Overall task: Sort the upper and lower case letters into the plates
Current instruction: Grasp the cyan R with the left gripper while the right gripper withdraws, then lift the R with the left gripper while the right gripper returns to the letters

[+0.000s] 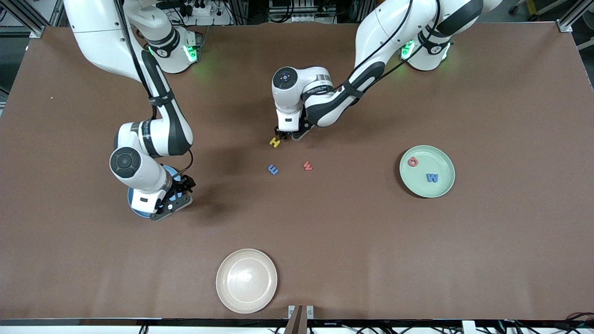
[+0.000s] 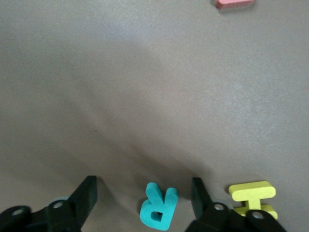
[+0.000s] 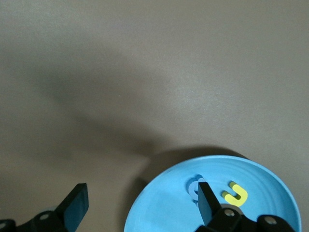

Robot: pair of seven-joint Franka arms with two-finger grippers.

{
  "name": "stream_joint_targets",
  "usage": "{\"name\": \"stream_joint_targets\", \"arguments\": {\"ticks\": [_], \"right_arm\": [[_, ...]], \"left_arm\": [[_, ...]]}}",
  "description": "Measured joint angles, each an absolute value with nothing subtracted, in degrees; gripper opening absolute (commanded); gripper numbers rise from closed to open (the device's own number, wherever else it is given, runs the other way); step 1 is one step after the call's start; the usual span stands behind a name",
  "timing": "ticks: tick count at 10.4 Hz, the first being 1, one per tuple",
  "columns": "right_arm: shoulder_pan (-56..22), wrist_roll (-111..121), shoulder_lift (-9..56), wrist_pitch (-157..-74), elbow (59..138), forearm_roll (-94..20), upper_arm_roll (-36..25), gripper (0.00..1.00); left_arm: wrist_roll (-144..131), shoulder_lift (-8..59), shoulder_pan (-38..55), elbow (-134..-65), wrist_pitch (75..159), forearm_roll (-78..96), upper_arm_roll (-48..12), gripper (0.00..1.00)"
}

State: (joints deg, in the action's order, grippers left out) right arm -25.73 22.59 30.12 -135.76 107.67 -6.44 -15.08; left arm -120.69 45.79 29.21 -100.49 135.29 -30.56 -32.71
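My left gripper (image 2: 142, 203) is down at mid-table with the teal R (image 2: 158, 206) sitting right between its spread fingers, not pinched yet; yellow H (image 2: 252, 197) lies just outside one finger. My right gripper (image 3: 140, 205) waits open over the blue plate (image 3: 270, 179).

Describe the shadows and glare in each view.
Front view: soft arm shadows fall on the brown table; a highlight sits on the cream plate. Left wrist view: a broad diagonal shadow runs toward the teal R, with pale sheen above it. Right wrist view: a dark shadow edges the blue plate.
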Motion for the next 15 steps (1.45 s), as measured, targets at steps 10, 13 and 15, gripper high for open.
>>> {"name": "stream_joint_targets", "arguments": {"ticks": [10, 13, 15], "right_arm": [[-27.4, 19.4, 30.1, -135.3, 107.7, -6.4, -14.9, 1.00], [-28.8, 17.5, 30.1, -135.3, 107.7, -6.4, -14.8, 1.00], [-28.9, 17.1, 30.1, -135.3, 107.7, -6.4, -14.8, 1.00]], "left_arm": [[-123.6, 45.8, 29.9, -99.5, 135.5, -30.6, -32.7, 0.47], [-123.8, 45.8, 30.0, -99.5, 135.5, -30.4, -32.7, 0.36], [-123.8, 45.8, 30.2, -99.3, 135.5, -30.4, -32.7, 0.18]]}}
